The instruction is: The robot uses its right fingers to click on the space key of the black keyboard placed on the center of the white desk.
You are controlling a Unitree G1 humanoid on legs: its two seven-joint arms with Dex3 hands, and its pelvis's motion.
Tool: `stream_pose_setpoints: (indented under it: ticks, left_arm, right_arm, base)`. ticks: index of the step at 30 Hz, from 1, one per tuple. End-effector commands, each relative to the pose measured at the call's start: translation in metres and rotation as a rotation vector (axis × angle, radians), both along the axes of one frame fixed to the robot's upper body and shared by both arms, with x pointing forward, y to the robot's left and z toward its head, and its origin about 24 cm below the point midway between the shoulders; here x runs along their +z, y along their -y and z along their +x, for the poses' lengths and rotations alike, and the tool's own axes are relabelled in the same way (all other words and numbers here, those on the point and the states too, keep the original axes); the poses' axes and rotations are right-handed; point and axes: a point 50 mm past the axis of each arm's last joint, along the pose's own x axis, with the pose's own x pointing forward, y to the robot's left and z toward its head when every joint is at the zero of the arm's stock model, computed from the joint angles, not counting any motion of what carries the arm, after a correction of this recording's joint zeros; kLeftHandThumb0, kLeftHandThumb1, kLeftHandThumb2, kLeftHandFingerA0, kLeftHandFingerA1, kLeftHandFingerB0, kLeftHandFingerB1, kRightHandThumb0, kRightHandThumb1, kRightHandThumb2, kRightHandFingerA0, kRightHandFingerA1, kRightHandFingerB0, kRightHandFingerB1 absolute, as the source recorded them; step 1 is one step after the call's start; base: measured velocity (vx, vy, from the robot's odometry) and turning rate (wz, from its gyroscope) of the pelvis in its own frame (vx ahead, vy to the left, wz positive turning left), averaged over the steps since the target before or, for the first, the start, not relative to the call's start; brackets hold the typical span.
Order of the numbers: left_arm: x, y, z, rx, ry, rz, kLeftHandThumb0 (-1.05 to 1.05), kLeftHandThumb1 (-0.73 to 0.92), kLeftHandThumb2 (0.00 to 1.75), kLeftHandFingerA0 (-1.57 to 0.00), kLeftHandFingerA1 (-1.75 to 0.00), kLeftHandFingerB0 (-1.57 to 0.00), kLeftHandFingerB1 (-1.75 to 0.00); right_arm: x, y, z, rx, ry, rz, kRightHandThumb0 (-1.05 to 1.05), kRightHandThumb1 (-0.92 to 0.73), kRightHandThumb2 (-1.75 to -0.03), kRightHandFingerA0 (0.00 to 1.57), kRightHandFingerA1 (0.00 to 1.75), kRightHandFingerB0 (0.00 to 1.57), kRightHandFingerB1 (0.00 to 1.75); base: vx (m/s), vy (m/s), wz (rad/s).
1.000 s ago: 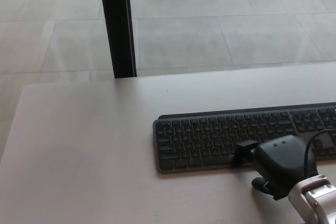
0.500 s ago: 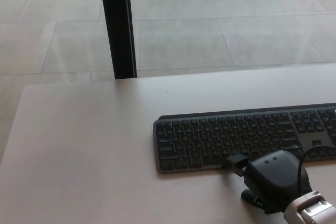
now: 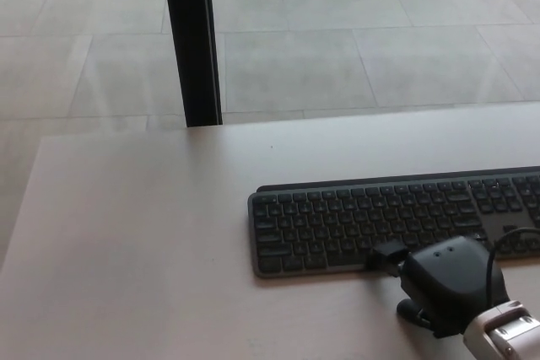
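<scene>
Right black 3-fingered hand [image 3: 447, 286] holds nothing; 1 finger [image 3: 388, 253] extended onto bottom key row of flat black keyboard [image 3: 396, 221], right-centre on white desk [image 3: 143, 233]. Pressing step; next needs lift-off.

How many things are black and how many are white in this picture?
Black: 3 - keyboard, right hand, pillar
White: 1 - desk
Total: 4
</scene>
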Motion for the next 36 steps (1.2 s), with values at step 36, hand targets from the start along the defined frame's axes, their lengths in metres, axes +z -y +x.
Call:
stream_pose_setpoints:
  ticks: [36]
  left_arm:
    - [0.000, -0.007, -0.016, 0.027, -0.018, 0.027, -0.58, 0.73, 0.62, -0.76, -0.68, -0.61, -0.54]
  right_arm:
    - [0.209, 0.118, 0.014, -0.297, 0.326, 0.634, -0.27, -0.57, -0.59, 0.91, 1.37, 0.65, 0.42]
  base:
    - [0.00, 0.000, 0.00]
